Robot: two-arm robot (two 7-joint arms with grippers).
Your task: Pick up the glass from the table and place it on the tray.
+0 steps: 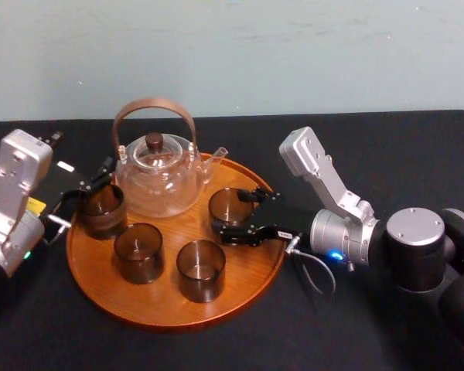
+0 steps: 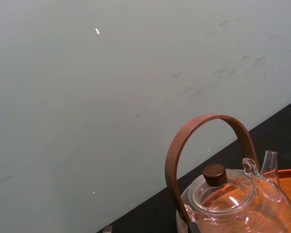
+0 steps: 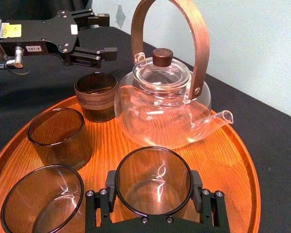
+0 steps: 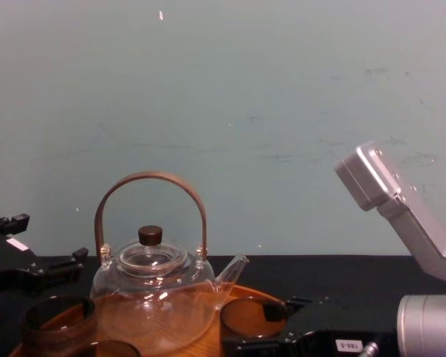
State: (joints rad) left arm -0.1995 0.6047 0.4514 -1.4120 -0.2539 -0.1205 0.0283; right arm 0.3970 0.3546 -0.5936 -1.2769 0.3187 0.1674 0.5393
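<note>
The glass (image 1: 230, 207) (image 3: 153, 180) (image 4: 253, 317), a short smoky-brown tumbler, stands upright on the right part of the round wooden tray (image 1: 247, 267) (image 3: 233, 160). My right gripper (image 1: 251, 213) (image 3: 154, 191) reaches in from the right and is open around it, one finger on each side of its wall. At the tray's left rim my left gripper (image 1: 93, 182) (image 3: 111, 35) is open and holds nothing. It sits just above and behind another dark tumbler (image 1: 100, 210) (image 3: 96, 95).
A clear glass teapot (image 1: 156, 174) (image 3: 167, 104) (image 2: 233, 199) (image 4: 152, 286) with a bent wooden handle stands at the tray's back. Two more tumblers (image 1: 138, 251) (image 1: 200, 269) stand at the front of the tray. Black table (image 1: 371, 325) surrounds the tray, and a pale wall rises behind.
</note>
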